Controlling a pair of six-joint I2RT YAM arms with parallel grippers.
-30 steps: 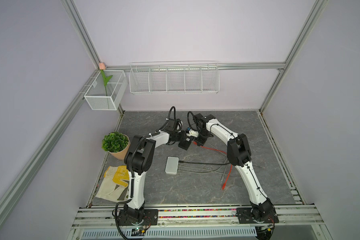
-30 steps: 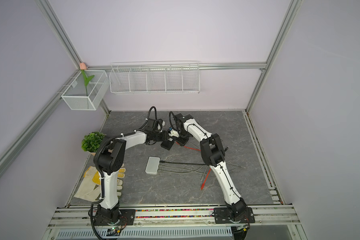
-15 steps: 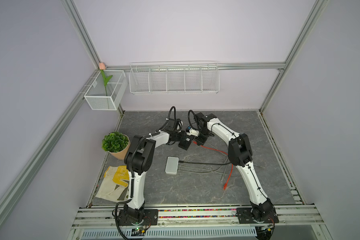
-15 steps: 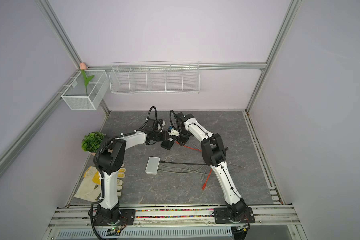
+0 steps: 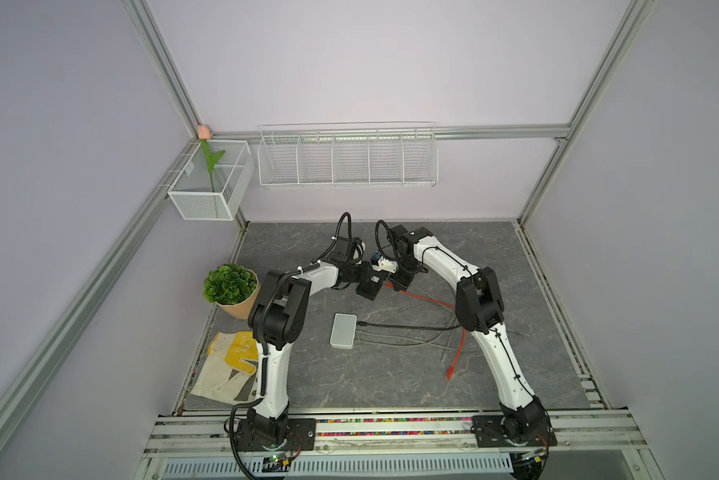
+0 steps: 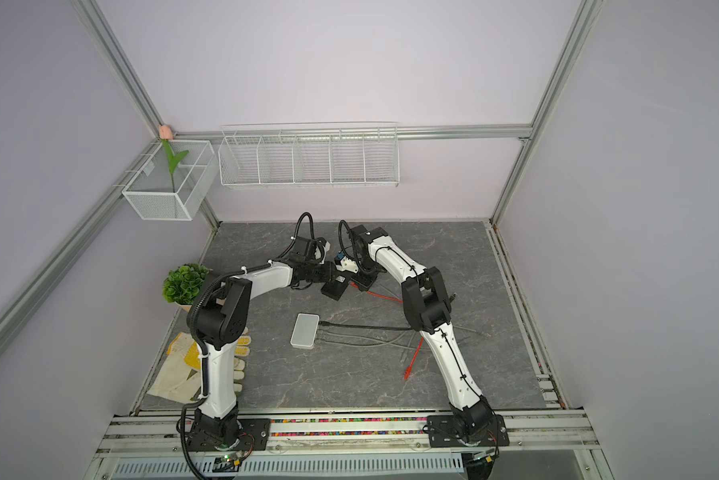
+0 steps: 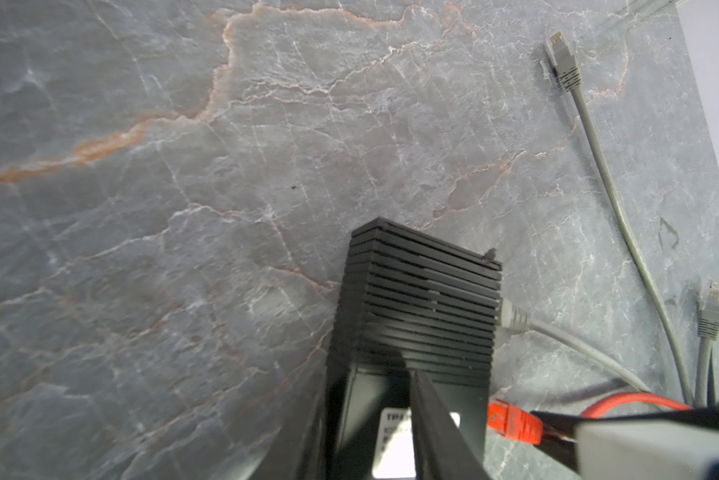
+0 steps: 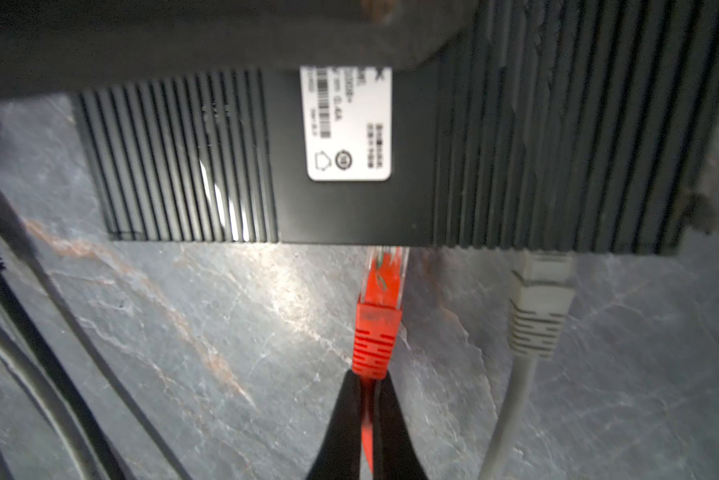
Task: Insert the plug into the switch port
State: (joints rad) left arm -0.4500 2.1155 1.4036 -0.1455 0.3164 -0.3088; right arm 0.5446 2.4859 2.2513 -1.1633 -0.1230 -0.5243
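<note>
The black ribbed switch [image 5: 369, 287] [image 6: 336, 289] lies at the back middle of the table. My left gripper [image 7: 366, 368] is shut on its body [image 7: 416, 299], one finger across the labelled face. The orange plug [image 8: 376, 328] [image 7: 513, 424] points at the switch's port edge [image 8: 391, 232]. Its clear tip meets that edge, and how deep it sits I cannot tell. My right gripper [image 8: 366, 386] [image 5: 396, 282] is shut on the plug's rear end, where the orange cable leaves it. A grey plug [image 8: 538, 299] sits in a port beside it.
A white box [image 5: 343, 330] with black and grey cables lies at mid table. Loose grey plugs [image 7: 561, 62] [image 7: 711, 307] rest near the switch. The orange cable's far end [image 5: 449, 374] lies to the right. A potted plant [image 5: 231, 289] and gloves [image 5: 229, 361] sit on the left.
The right arm's elbow has drifted slightly to the right, and the orange cable's far end has shifted with it. Both grippers keep their holds.
</note>
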